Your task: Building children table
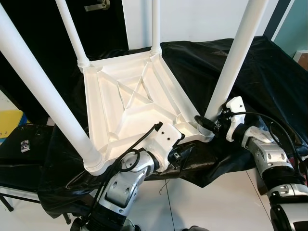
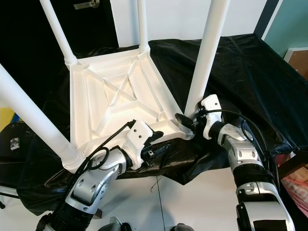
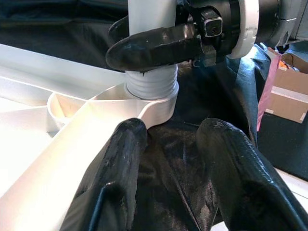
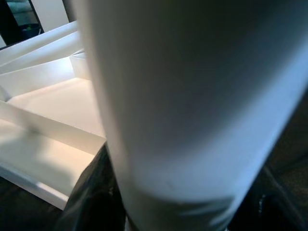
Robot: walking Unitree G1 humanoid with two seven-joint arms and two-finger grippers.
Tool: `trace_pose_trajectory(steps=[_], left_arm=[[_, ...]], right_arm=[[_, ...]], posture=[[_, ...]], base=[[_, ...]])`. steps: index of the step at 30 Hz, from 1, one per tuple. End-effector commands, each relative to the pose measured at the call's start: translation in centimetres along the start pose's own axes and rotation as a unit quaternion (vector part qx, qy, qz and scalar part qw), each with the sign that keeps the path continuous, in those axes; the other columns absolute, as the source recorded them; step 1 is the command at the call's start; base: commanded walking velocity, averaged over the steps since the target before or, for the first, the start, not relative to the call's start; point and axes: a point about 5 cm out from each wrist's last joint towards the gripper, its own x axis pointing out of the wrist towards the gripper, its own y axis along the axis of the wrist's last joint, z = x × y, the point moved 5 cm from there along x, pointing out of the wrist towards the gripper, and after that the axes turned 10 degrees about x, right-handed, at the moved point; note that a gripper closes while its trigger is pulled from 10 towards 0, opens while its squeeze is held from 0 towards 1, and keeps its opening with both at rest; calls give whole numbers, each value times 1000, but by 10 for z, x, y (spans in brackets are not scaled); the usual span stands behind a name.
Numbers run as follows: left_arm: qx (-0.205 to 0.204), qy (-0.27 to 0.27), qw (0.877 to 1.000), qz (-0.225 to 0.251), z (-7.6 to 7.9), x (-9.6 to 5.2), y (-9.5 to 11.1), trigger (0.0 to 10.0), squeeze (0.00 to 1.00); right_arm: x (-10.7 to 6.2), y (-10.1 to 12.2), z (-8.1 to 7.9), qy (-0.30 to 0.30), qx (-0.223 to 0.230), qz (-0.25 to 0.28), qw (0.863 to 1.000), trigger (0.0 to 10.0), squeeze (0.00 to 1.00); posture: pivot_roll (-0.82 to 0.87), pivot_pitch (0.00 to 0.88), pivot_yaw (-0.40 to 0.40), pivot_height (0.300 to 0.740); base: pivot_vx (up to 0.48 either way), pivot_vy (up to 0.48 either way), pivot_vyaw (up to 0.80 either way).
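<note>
Four legs stand up from the upturned tabletop (image 1: pixel 130 103), which lies on a bench draped in black cloth (image 1: pixel 250 72). The near right leg (image 1: pixel 236 57) is the one in hand: the right gripper (image 1: pixel 209 122) has its jaws clenched around the leg's base, just above the threaded collar at the corner socket. The left gripper (image 3: pixel 168 159) sits at the tabletop's near edge, beside that same corner, jaws released, one finger (image 3: pixel 120 163) lying against the white rim and the other over the cloth.

My worry is the thread. If this leg is being screwed in, a grip so low on a long, smooth tube gives little say over its tilt, and the leg could go in cross-threaded or jam. The fingers may also slip round the slick plastic without turning it.

With the left jaws not closed on anything, the tabletop is only resting on loose cloth; a hard twist could slide or spin it, and it already lies close to the bench's near edge. The other legs would swing with it.
</note>
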Motion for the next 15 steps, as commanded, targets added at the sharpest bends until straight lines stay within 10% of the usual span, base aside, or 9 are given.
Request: trace_pose_trajectory(steps=[1,3,4,15], left_arm=[[4,18,1000,-2,-2,-2,0,10000,0],[5,17,1000,-3,-2,-2,0,10000,0],[5,16,1000,-3,-2,-2,0,10000,0],[6,8,1000,-2,1,-2,0,10000,0]], right_arm=[[3,-13,-8,21,9,-25,999,0,0],[1,-15,-7,13,11,-28,999,0,0],[0,-16,-7,10,15,-27,999,10000,0],[3,-22,-5,-81,28,-14,996,10000,0]], posture=[[-11,70,-5,740],[-14,69,-2,740],[-16,68,0,740],[-23,62,3,740]], base=[[0,0,0],[0,0,0],[0,0,0],[0,0,0]])
